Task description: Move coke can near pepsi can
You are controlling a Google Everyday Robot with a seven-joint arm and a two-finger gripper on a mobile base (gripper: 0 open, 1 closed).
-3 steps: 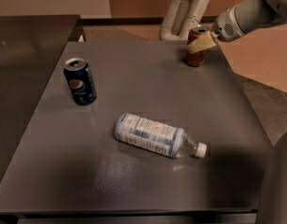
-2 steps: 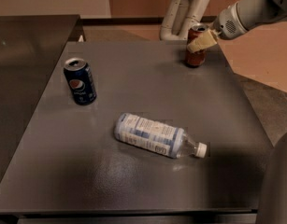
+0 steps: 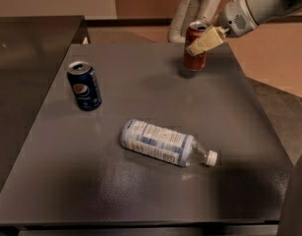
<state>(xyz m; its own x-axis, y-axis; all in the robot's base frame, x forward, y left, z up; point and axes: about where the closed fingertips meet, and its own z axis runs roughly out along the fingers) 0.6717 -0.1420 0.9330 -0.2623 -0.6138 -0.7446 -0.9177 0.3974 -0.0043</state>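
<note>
The red coke can point(image 3: 194, 58) stands upright at the far right of the dark table point(image 3: 140, 191). My gripper point(image 3: 197, 44) comes in from the upper right and is shut on the can's upper part. One cream finger point(image 3: 205, 41) crosses the can's front; the other is hidden behind it. I cannot tell whether the can touches the table. The dark blue pepsi can point(image 3: 84, 86) stands upright at the left of the table, well apart from the coke can.
A clear plastic water bottle point(image 3: 163, 142) with a white cap lies on its side in the middle of the table. A white arm segment point(image 3: 195, 6) stands behind the far edge. A second dark surface point(image 3: 22, 58) adjoins on the left.
The gripper and the coke can have shifted a little to the left along the far side of the table. The pepsi can and the bottle have not moved.
</note>
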